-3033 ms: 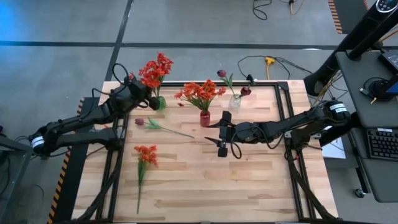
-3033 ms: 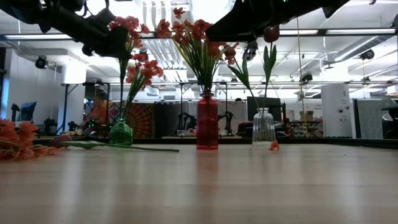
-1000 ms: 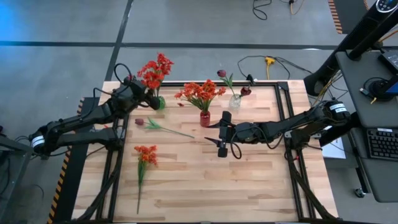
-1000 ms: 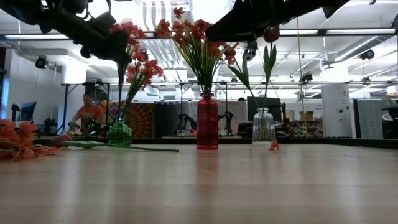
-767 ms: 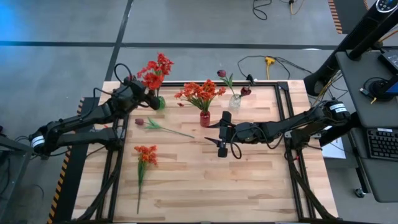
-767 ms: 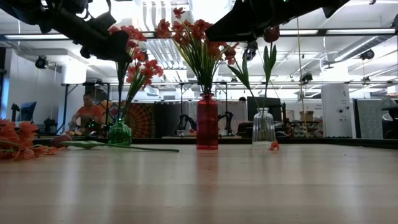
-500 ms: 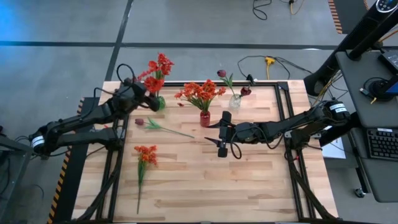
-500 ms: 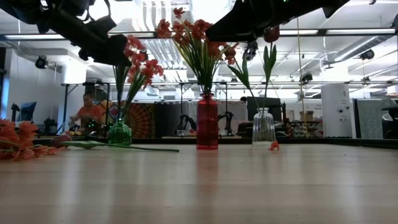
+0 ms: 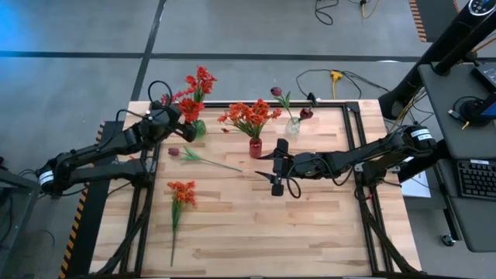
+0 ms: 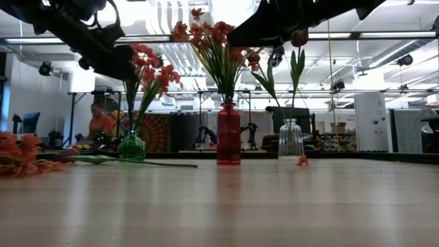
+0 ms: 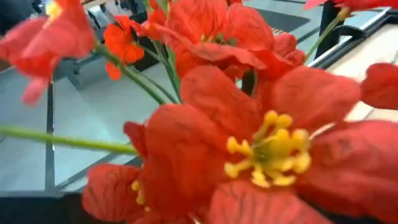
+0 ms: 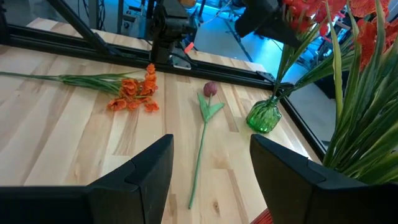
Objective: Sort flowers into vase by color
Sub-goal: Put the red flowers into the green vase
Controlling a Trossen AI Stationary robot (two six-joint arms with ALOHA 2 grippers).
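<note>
Your left gripper (image 9: 177, 118) sits at the upper left of the high view, right beside the red blooms (image 9: 195, 84) standing in the green vase (image 10: 133, 147). Its wrist picture is filled with red petals (image 11: 249, 143) and shows no fingers, so you cannot tell from these views whether its jaws are released or clenched. By the look of it, the red stems are seated in that vase and this step is the let-go.

Your right gripper (image 9: 280, 179) waits at the centre of the high view with its jaws spread and nothing between them; its wrist view confirms the gap.

The orange-red bunch fills the red vase (image 10: 228, 143) at upper centre, and the clear vase (image 10: 291, 147) to its right holds a maroon stem.

Two things remain on the table (image 9: 310, 232): a maroon flower (image 9: 198, 157) at left of centre and an orange spray (image 9: 180, 195) at lower left. Your next move is probably to lift clear of the blooms without dragging them, then take one of those.

No writing or label is readable.
</note>
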